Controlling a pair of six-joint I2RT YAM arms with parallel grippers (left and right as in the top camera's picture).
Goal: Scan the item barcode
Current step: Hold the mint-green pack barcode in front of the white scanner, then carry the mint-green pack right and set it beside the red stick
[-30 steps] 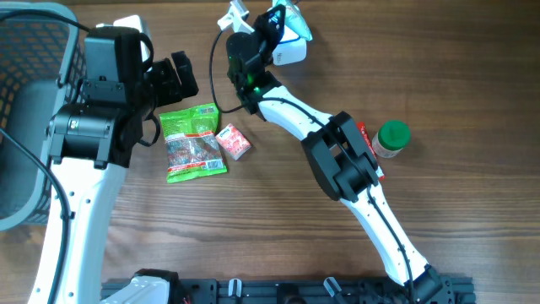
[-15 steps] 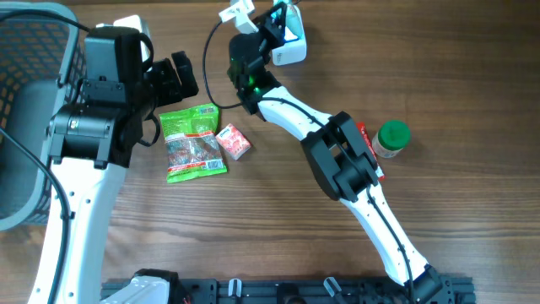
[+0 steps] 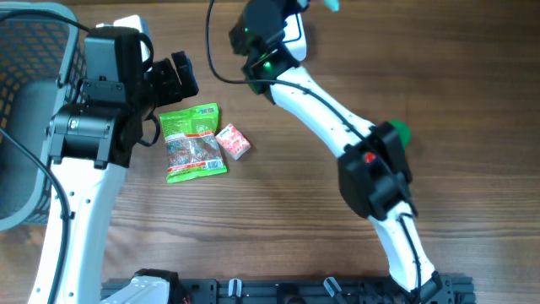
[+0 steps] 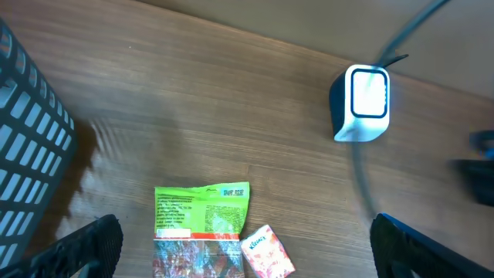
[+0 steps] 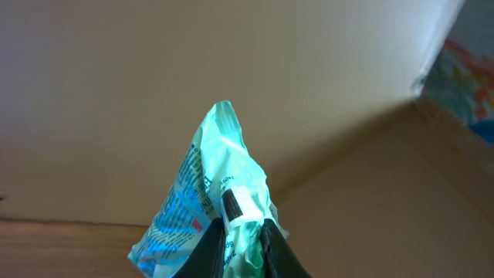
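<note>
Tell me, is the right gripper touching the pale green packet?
Touching. The right wrist view shows the right gripper pinching the lower end of the pale green packet, its jaws closed on the crinkled wrapper with no gap.

Overhead looks straight down on the table [image 3: 472, 76]. My left wrist view also looks down, sharing the scanner [image 4: 361, 104] and green packet [image 4: 202, 212]. My right wrist view tilts upward, away.
</note>
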